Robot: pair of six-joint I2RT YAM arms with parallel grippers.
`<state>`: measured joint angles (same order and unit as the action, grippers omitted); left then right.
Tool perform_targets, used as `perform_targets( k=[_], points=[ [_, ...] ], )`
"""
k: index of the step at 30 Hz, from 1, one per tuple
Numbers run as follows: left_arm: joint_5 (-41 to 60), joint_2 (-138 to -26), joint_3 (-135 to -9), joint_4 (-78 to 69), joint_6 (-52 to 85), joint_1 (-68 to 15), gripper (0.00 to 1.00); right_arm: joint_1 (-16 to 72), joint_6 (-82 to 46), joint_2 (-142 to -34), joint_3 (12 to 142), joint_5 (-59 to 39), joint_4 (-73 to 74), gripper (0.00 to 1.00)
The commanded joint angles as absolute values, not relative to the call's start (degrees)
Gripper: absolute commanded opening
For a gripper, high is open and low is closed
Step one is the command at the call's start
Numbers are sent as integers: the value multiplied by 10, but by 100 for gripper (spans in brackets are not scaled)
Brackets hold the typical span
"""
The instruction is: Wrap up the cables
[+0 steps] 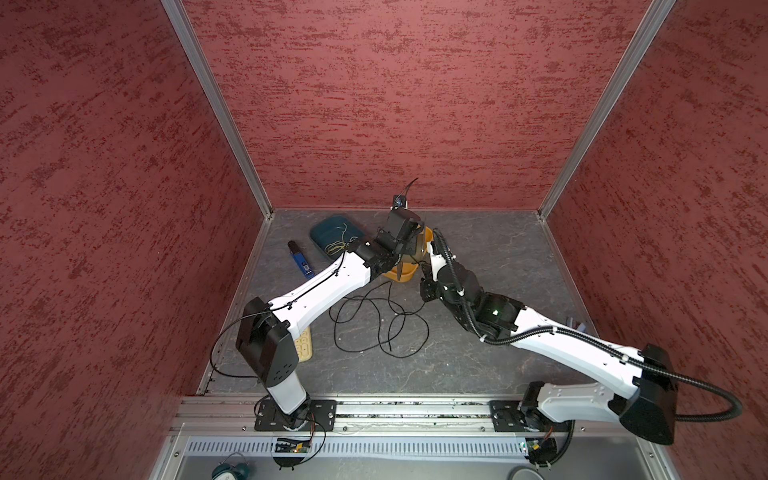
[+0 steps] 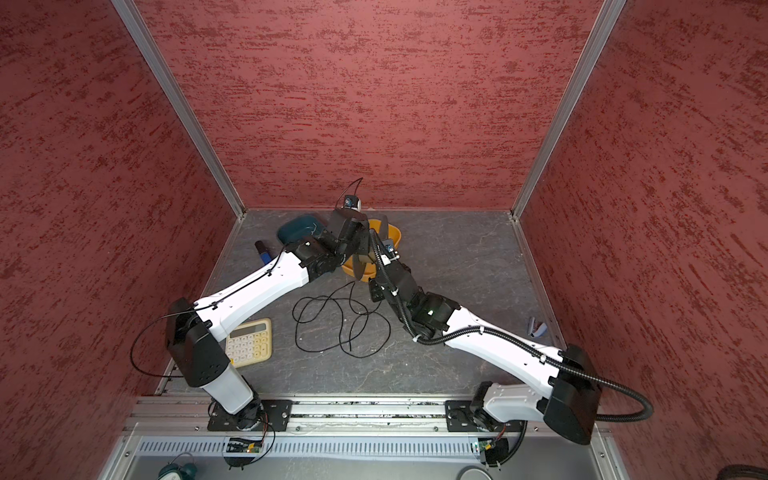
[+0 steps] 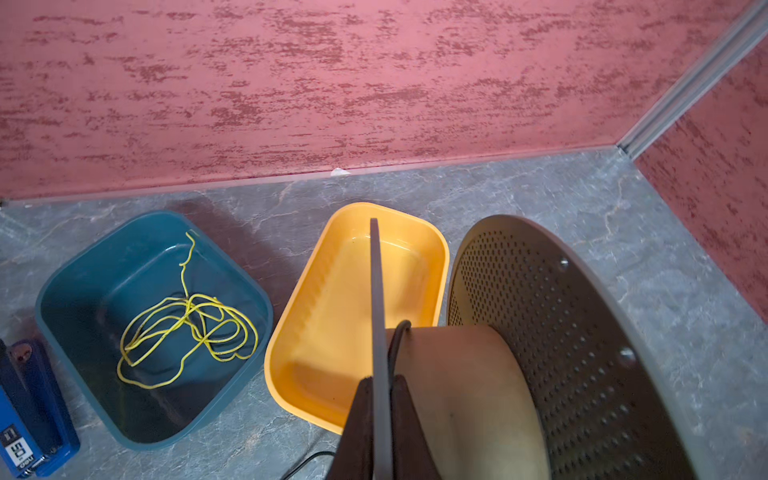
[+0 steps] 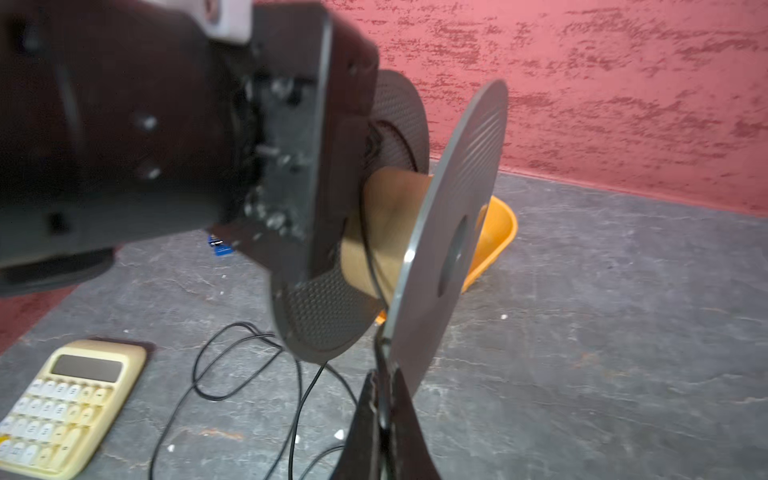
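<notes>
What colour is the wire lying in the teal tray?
Yellow-green wire, clearest in the left wrist view.

Cell is sitting inside three red, streak-textured walls: back wall (image 1: 395, 104), left side wall (image 1: 83, 166) and right side wall (image 1: 685, 166). Aluminium corner posts (image 1: 219, 108) are running up both back corners. The floor (image 1: 478, 365) is showing as grey stone-look sheet with pale veining, and it is meeting the back wall at a thin trim strip. An aluminium rail (image 1: 415, 409) is spanning the front edge, with a slotted duct (image 1: 395, 448) lying just in front of it. Light is falling evenly and casting soft shadows.
</notes>
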<state>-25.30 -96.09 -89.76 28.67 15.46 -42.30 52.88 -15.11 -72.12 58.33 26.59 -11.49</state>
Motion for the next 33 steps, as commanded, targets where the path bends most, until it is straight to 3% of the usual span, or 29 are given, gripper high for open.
perform_targets(
  k=[1,10,18,33],
  points=[
    [-274,-940,-891,285,97,-420,0,507,-116,-697,589,279,-125,0],
    [-271,-941,-896,305,-10,-443,0,432,-58,-691,604,229,-164,0],
    [-335,-952,-896,306,-74,-473,0,390,-51,-720,644,244,-178,0],
    [-315,-933,-889,320,-150,-471,0,332,-31,-721,607,208,-121,2]
  ],
)
